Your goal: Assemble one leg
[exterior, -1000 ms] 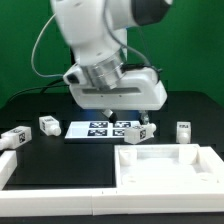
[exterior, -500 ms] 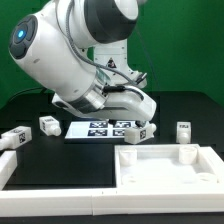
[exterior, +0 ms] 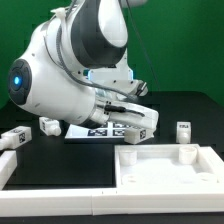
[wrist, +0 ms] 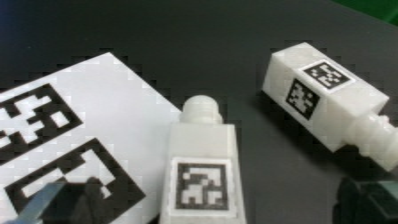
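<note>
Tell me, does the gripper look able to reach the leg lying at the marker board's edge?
Probably yes: the leg lies uncovered, apart from the second leg, and the open gripper hangs right over it with nothing between.

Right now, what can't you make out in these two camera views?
End effector: in the exterior view the arm's bulk covers its tips; the wrist view shows both fingertips, but blurred, at the frame edge.
Marker board: mostly hidden under the arm in the exterior view.
One leg: far end blurred and cut off by the wrist view's edge.
</note>
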`<action>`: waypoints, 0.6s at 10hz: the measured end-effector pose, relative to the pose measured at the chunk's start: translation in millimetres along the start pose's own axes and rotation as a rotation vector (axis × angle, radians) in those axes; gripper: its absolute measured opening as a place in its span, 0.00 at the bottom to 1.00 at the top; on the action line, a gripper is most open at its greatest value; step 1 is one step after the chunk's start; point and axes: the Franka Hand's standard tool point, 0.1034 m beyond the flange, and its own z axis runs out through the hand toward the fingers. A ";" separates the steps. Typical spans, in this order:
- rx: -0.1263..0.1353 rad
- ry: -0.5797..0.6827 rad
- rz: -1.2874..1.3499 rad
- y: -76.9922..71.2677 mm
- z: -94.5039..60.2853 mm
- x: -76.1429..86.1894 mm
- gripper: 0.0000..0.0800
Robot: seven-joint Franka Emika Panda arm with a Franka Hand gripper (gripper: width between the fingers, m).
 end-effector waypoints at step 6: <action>-0.035 -0.052 0.023 10.0 31.2 12.1 0.81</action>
